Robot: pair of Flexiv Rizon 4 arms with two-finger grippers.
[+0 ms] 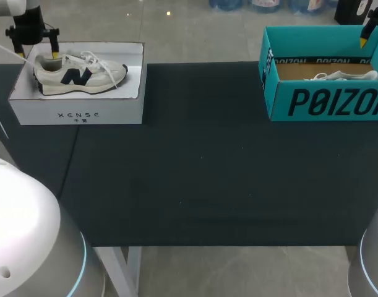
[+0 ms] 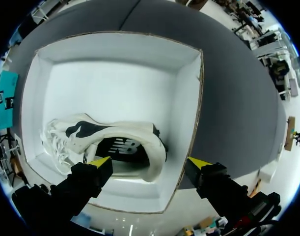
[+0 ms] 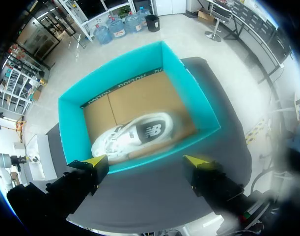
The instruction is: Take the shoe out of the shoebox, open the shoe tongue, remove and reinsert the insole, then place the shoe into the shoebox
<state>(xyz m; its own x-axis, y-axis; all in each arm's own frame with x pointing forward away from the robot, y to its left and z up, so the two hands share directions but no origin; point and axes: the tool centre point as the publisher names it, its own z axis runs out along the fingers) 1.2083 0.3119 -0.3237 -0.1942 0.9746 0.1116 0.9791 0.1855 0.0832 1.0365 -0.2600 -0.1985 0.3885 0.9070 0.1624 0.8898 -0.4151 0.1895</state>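
A cream sneaker (image 1: 77, 73) with a dark logo lies in the white shoebox (image 1: 77, 111) at the table's far left. My left gripper (image 1: 39, 52) hangs open above its heel end. In the left wrist view the sneaker (image 2: 105, 140) stands on its sole. The left gripper (image 2: 150, 163) straddles the box wall (image 2: 189, 113), one finger over the heel and the other outside the box. A second white sneaker (image 1: 340, 75) lies in a teal shoebox (image 1: 325, 102) at the far right. My right gripper (image 1: 368, 36) hovers open above it. The right wrist view shows this sneaker (image 3: 132, 135) well below the right gripper (image 3: 146, 161).
A dark mat (image 1: 201, 161) covers the table between the two boxes and towards the front edge. The teal box (image 3: 140, 69) has tall walls and a brown cardboard floor. The white box is shallow, with its walls low around the shoe.
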